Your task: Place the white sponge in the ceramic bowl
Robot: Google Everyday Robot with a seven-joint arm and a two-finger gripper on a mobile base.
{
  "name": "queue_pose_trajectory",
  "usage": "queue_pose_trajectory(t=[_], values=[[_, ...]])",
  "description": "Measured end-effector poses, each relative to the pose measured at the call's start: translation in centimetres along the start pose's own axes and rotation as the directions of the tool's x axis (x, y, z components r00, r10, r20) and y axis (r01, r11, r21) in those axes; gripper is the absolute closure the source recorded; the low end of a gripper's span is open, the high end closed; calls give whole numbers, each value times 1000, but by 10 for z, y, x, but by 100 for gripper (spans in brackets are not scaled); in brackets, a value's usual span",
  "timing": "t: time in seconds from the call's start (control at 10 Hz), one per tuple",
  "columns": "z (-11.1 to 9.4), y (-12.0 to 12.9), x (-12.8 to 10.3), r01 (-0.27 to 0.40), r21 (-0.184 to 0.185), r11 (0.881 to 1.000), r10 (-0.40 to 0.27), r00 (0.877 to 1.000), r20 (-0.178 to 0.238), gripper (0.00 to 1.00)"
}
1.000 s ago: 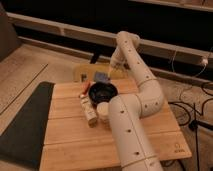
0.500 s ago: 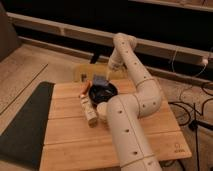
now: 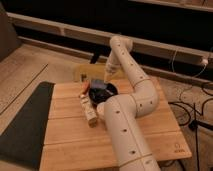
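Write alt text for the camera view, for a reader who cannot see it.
A white robot arm reaches across a wooden table, its gripper just above the far rim of the ceramic bowl with the white sponge at its tip. A tall cream carton stands left of the bowl, and a dark mat lies on the floor at left.

A pale, matt wooden tabletop (image 3: 150, 125) of jointed planks carries a glossy dark ceramic bowl (image 3: 102, 93), where the gripper (image 3: 102, 81) hangs at its 12 o'clock rim beside the soft white sponge (image 3: 97, 83). The arm's (image 3: 127, 120) cream shell looks like smooth plastic.
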Motion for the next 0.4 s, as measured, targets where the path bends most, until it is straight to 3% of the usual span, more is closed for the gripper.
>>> queue_pose_trajectory(t=[0.4], values=[[1,1,-1,3,-4,1000,-3,1000,0,100]])
